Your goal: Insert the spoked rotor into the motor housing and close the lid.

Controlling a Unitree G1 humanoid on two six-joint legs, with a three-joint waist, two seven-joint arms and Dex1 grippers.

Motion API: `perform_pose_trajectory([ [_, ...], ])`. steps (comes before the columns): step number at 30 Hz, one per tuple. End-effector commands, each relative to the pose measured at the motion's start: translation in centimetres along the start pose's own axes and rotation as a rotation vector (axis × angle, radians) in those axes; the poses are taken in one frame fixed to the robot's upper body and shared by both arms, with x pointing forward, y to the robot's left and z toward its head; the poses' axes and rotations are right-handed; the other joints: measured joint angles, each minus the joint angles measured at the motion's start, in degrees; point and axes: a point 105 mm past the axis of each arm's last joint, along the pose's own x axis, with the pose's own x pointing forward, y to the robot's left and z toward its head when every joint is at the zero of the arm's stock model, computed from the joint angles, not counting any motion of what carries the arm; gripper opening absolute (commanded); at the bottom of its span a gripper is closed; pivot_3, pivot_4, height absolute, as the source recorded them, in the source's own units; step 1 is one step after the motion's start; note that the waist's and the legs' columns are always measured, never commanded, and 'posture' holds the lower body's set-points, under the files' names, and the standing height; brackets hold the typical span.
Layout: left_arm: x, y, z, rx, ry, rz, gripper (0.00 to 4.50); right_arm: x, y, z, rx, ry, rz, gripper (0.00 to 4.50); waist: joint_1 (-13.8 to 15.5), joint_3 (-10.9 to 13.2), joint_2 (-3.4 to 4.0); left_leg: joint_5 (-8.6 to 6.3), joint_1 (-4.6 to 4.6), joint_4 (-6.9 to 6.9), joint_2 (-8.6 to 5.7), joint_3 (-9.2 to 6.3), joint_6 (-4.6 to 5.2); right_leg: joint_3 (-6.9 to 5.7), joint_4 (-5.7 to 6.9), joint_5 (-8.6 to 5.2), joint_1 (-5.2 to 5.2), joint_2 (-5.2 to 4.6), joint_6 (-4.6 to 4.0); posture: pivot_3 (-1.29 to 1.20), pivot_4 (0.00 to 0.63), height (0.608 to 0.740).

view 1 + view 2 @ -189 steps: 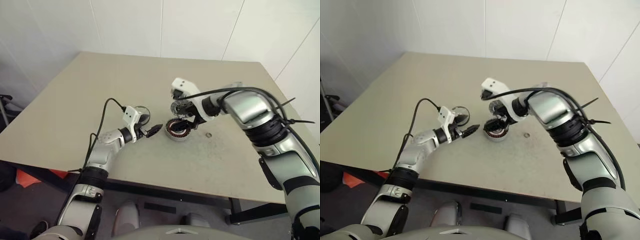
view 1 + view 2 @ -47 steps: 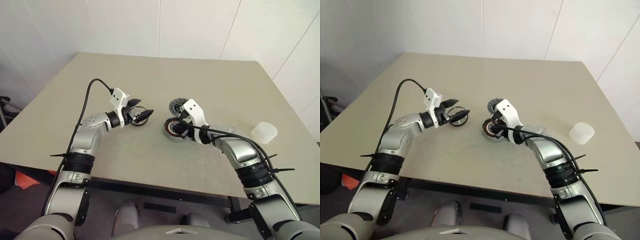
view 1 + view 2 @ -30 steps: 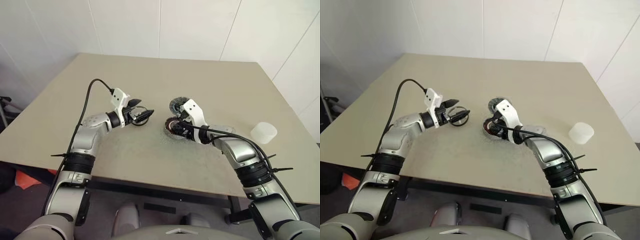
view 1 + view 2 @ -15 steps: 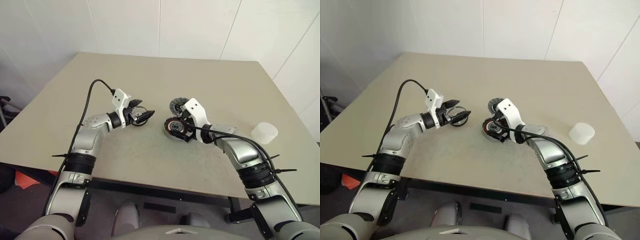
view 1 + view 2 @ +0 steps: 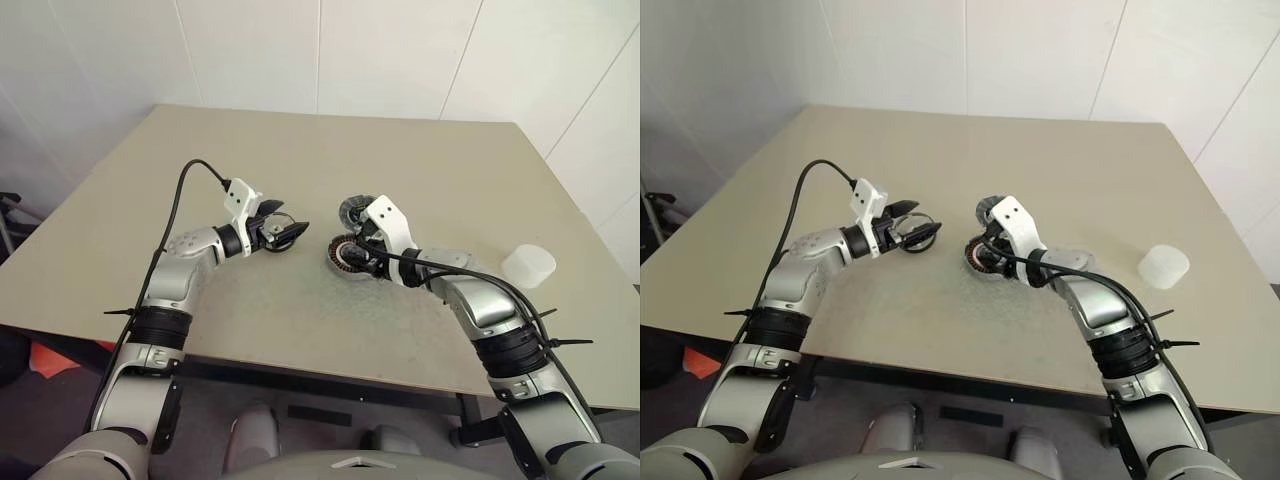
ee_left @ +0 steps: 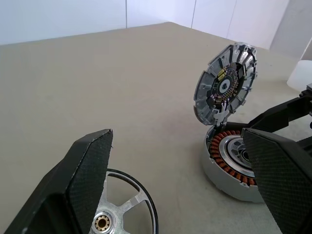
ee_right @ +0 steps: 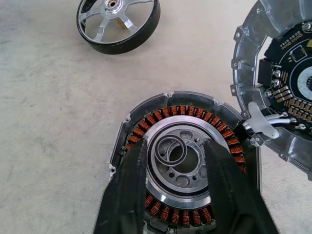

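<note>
A beige table carries everything; a white translucent cylinder stands near its right edge, well apart from the rest.

The housing sits near the table's middle — a silver-grey cup with copper windings ringing a metal centre; two thin rings lie overlapping on that centre.

The lid is open, hinged up at the housing's far rim and tilted back; its inner face, with a circuit board and ribs, shows in both wrist views.

The rotor lies flat on the table to the left of the housing, near it but apart; black rim, silver spokes, small brass-coloured hub.

The right gripper hangs over the housing, slanting, nearer level than straight down; its two fingers stand part-spread, one to each side of the centre, over the windings; whether they touch the metal I cannot tell, and they pinch nothing.

The left gripper hovers just over the rotor, its jaws spread wide, holding nothing.
</note>
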Motion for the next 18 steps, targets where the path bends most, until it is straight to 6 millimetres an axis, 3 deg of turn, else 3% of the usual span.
perform_pose_trajectory([
  [1, 0.2, 0.0, 1.1, 0.038, -0.033, 0.0, 4.5, -0.1, 0.4, 1.7, -0.027, -0.056, 0.012, 0.92, 0.0, 0.0, 0.0, 0.0, 0.0, 0.0, 0.0, 0.0, 0.0, 0.0, 0.0, 0.0, 0.0, 0.0, 0.0, 0.0, 0.0, 0.74],
  [3, 0.1, 0.0, 1.0, 0.039, -0.032, 0.002, 4.5, 0.1, 0.4, 1.7, -0.028, -0.054, 0.012, 0.18, 0.0, 0.0, 0.0, 0.0, 0.01, 0.0, 0.01, 0.0, 0.0, 0.0, 0.01, 0.0, 0.0, 0.0, 0.0, 0.0, 0.0, 0.74],
  [4, 0.1, 0.0, 1.0, 0.039, -0.032, 0.003, 4.5, 0.2, 0.5, 1.7, -0.033, -0.051, 0.013, 0.04, 0.0, 0.0, 0.0, 0.0, 0.0, 0.0, 0.0, 0.0, 0.0, 0.0, 0.01, 0.0, 0.0, 0.0, 0.0, 0.0, 0.0, 0.74],
  [18, -0.1, 0.6, 0.9, 0.045, -0.027, 0.024, 4.5, 1.0, 0.6, 0.7, -0.053, -0.006, 0.016, 0.04, 0.0, 0.0, 0.0, 0.01, 0.0, 0.0, 0.0, 0.0, -0.01, 0.0, 0.01, 0.0, 0.0, 0.0, 0.0, 0.0, 0.0, 0.74],
])
